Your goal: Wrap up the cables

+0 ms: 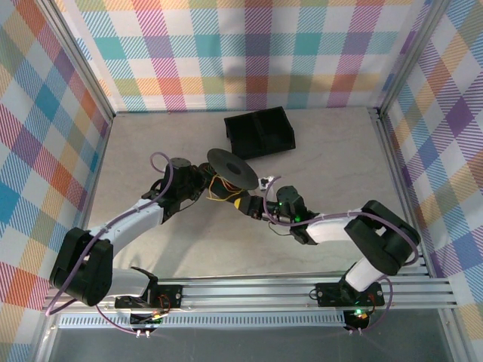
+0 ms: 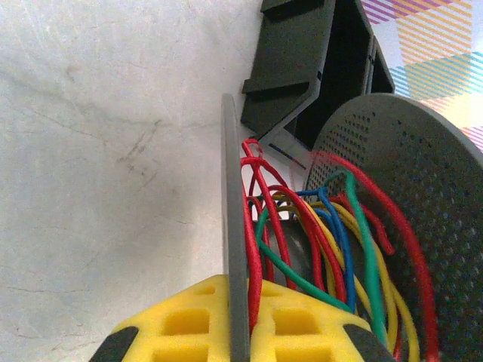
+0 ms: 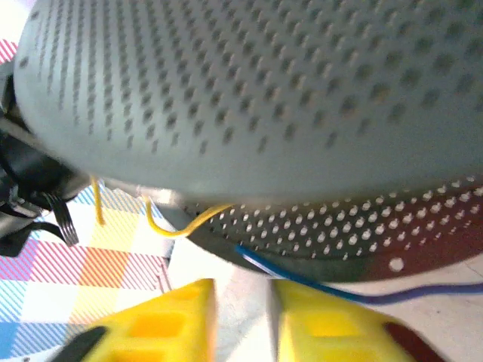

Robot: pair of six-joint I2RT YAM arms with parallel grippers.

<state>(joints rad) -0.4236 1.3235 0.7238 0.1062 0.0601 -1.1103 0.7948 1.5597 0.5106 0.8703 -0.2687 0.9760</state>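
Left jaws clamp spool flange [image 2: 235,241]; cables [image 2: 324,241] alongside; right jaws slightly apart.

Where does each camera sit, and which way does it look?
Top external: high behind the arms, looking down at the table, spool and black bin; the left arm and right arm show whole.
Left wrist: on the left arm, looking past the left gripper, shut on a spool flange, toward the cables and bin.
Right wrist: on the right arm, facing the spool's perforated disc; the right gripper shows, slightly open.
Shared: all three see the spool.
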